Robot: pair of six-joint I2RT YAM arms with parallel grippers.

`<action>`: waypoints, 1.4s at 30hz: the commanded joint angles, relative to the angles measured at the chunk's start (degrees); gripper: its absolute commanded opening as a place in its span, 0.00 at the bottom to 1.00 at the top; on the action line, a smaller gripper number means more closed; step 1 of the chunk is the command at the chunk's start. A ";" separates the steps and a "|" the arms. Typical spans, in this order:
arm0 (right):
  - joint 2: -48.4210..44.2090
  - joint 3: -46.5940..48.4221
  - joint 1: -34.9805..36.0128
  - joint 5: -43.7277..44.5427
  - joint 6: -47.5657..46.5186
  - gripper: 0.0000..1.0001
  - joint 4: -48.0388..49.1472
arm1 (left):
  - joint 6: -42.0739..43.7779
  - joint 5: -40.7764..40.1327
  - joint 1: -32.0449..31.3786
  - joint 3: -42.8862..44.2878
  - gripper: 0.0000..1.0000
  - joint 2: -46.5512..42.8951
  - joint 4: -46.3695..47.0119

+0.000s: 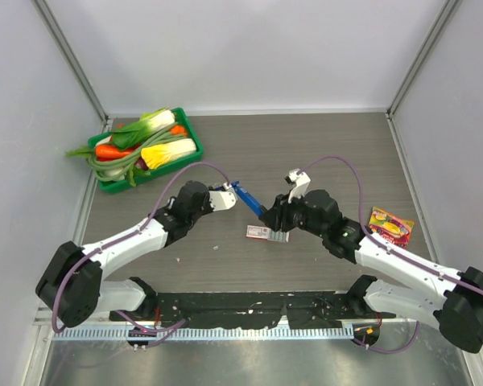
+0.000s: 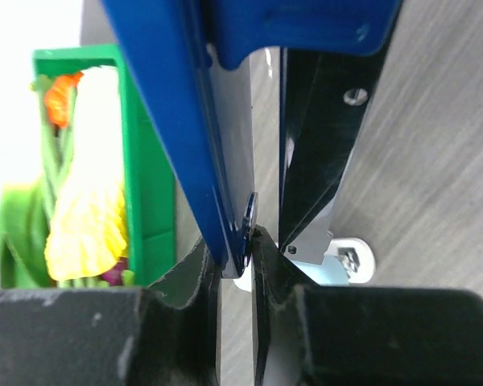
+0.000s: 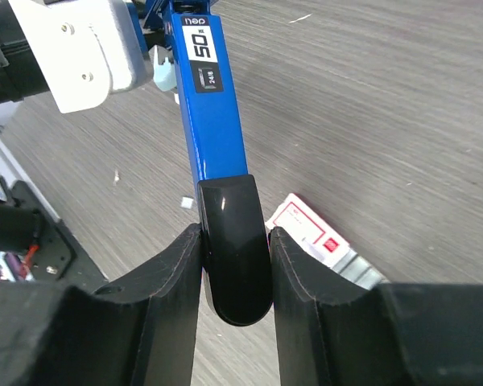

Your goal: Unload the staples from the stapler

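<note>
The dark-blue stapler [image 1: 247,195] hangs above the table between my two grippers. My left gripper [image 1: 225,198] is shut on the tip of its blue arm [image 2: 185,121]. In the left wrist view the gripper [image 2: 237,251] pinches that thin tip, and the stapler's black arm [image 2: 314,161] with a silvery end stands apart to the right. My right gripper [image 1: 271,215] is shut on the stapler's rounded black end [image 3: 235,249]. The blue top [image 3: 213,121] runs away from the right gripper [image 3: 235,241] toward the left gripper. Grey strips of staples show in the small box on the table.
A small pink-and-white box [image 1: 262,233] lies on the table under the right gripper and also shows in the right wrist view [image 3: 310,233]. A pale-blue part of the stapler shows near the left gripper. A green basket [image 1: 189,129] of vegetables stands back left. A snack packet [image 1: 390,225] lies right.
</note>
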 commanded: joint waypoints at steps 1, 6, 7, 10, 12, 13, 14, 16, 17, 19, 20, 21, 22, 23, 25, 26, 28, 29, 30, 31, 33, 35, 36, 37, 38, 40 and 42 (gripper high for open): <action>-4.38 2.23 -1.96 10.38 -6.85 0.01 4.12 | 12.71 -9.98 -4.00 -4.45 0.00 1.29 11.61; -7.45 1.62 -1.96 8.97 -14.15 0.01 1.92 | 16.25 -13.32 -4.89 -7.89 0.00 1.03 23.04; -7.90 1.27 -1.96 9.41 -14.94 0.01 1.92 | 16.69 -13.76 -4.98 -8.76 0.00 0.94 24.45; -8.43 0.21 -1.96 9.50 -18.02 0.01 3.32 | 18.36 -14.91 -5.50 -10.26 0.00 0.50 27.88; -7.99 0.47 -2.04 8.45 -20.12 0.01 3.94 | 20.02 -15.52 -6.46 -10.97 0.00 0.50 30.60; -7.21 0.74 -1.96 8.10 -20.57 0.01 4.20 | 20.47 -16.31 -6.91 -11.93 0.00 0.50 31.66; -6.85 1.26 -1.96 7.48 -21.36 0.01 4.72 | 21.34 -16.66 -7.43 -12.55 0.00 0.41 33.85; -5.88 1.53 -1.96 5.81 -21.81 0.01 6.39 | 23.45 -17.80 -9.10 -14.21 0.00 0.50 36.05; -5.70 1.70 -1.96 3.28 -22.07 0.01 7.70 | 24.24 -18.33 -10.24 -14.92 0.00 0.50 39.02; -5.09 1.88 -1.96 1.59 -22.16 0.01 8.77 | 28.45 -19.30 -11.30 -17.46 0.00 0.59 43.34; -4.65 2.14 -1.87 1.24 -22.33 0.01 9.03 | 29.95 -19.83 -12.35 -18.34 0.00 0.50 47.45; -4.56 2.41 -1.96 0.28 -22.68 0.01 8.95 | 32.92 -19.92 -12.71 -19.92 0.00 0.50 49.14; -4.47 2.67 -1.96 0.10 -22.60 0.01 9.04 | 33.91 -20.01 -13.15 -20.46 0.00 0.33 52.29; -4.12 2.76 -1.96 0.01 -22.51 0.01 9.12 | 34.44 -20.96 -13.76 -20.81 0.00 0.24 52.59; -3.95 2.76 -1.96 -0.43 -22.68 0.01 9.13 | 35.14 -21.59 -14.03 -20.73 0.00 0.06 52.76; -4.29 2.67 -1.96 -0.61 -22.68 0.01 9.30 | 35.50 -21.94 -14.20 -20.73 0.00 -0.11 53.03; -4.38 3.20 -1.96 -1.05 -22.60 0.01 8.95 | 38.03 -22.20 -14.73 -21.25 0.00 -0.03 55.82; -4.91 3.29 -1.87 -1.14 -22.42 0.01 9.04 | 39.09 -22.64 -15.78 -21.43 0.00 -0.03 56.36; -5.17 3.11 -1.96 -0.88 -22.51 0.01 9.38 | 40.23 -22.38 -16.22 -21.86 0.00 -0.03 57.41; -5.18 2.68 -1.87 -0.18 -22.51 0.01 9.82 | 40.42 -22.12 -16.40 -22.13 0.00 0.15 58.55; -4.83 4.59 -1.87 -1.04 -22.78 0.01 8.08 | 42.86 -23.07 -17.10 -22.74 0.00 2.34 60.30; -5.26 5.04 -1.78 -1.58 -21.46 0.01 7.54 | 47.44 -24.22 -21.22 -23.62 0.00 3.31 67.49; -6.31 4.35 -1.69 -0.97 -21.19 0.01 8.06 | 48.24 -23.53 -21.93 -23.28 0.00 3.14 70.40; -6.75 3.82 -1.78 -0.09 -21.02 0.01 9.46 | 48.77 -23.78 -21.94 -22.67 0.00 3.40 71.56; -6.84 3.29 -1.87 1.66 -20.49 0.01 10.09 | 47.20 -23.96 -21.59 -21.18 0.00 3.84 72.36; -4.66 3.37 -1.96 3.60 -20.14 0.01 8.52 | 43.34 -25.10 -20.19 -20.11 0.00 4.10 60.73; -2.90 5.99 -1.78 0.99 -19.35 0.01 5.18 | 44.27 -22.93 -20.62 -23.34 0.00 5.68 66.39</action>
